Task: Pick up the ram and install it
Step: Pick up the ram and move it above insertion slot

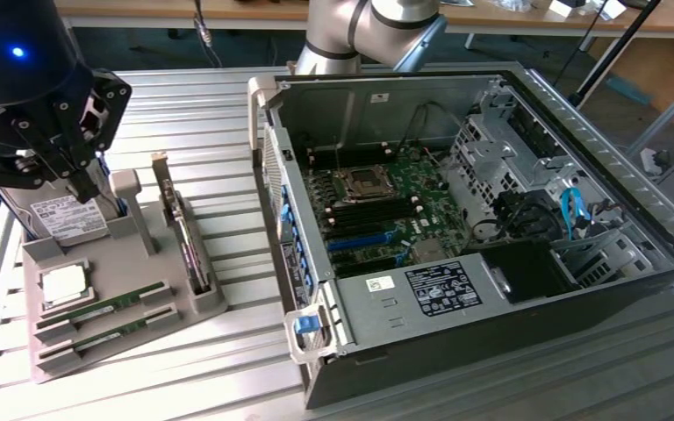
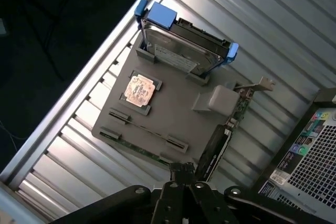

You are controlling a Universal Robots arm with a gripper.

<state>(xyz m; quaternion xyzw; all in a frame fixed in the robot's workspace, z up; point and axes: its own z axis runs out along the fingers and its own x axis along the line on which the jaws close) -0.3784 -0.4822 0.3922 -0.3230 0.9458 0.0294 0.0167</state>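
Two ram sticks (image 1: 103, 308) (image 1: 112, 332) stand on edge, side by side, in slots at the near end of a grey holder (image 1: 138, 263). In the wrist view they appear as thin green strips (image 2: 148, 130) (image 2: 140, 151). My gripper (image 1: 83, 186) hangs high above the holder's near end, almost over the ram, well apart from the hard drive. Its fingertips (image 2: 181, 168) are together and hold nothing.
The holder also carries a square processor chip (image 1: 64, 282) and an upright expansion card (image 1: 185, 237). At the exterior view's right an open computer case (image 1: 571, 132) lies with its motherboard (image 1: 390, 197) exposed. Everything rests on a ribbed metal table (image 1: 197, 368).
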